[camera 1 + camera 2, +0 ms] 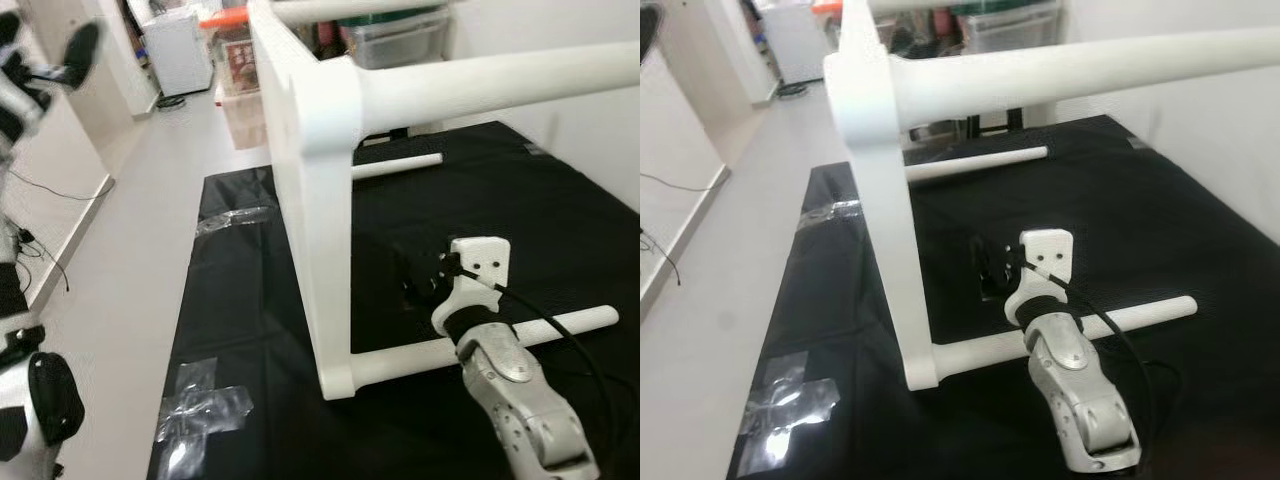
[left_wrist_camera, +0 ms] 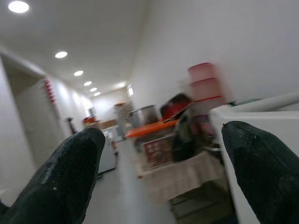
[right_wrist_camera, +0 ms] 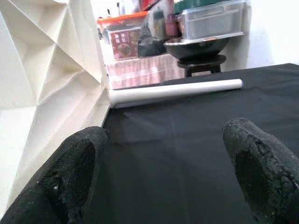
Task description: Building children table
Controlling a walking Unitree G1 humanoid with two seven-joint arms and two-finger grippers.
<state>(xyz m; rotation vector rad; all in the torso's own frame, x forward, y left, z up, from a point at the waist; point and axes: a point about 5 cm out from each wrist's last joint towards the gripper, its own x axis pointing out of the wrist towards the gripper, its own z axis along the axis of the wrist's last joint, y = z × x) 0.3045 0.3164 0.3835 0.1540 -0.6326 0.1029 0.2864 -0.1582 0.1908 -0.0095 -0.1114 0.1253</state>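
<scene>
white table [image 1: 300, 150] on its side on black mat [image 1: 560, 230], pale floor [image 1: 150, 200] beside – right gripper [image 3: 161, 175] and left gripper [image 2: 163, 172] both spread, empty

Bright, even indoor light; left wrist view blurred, ceiling spotlights glaring.

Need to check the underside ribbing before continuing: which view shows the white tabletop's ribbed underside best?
Right wrist view: the tabletop shows its triangular ribs up close. Both eye views show it edge-on with legs attached; left wrist view catches a blurred corner.
</scene>
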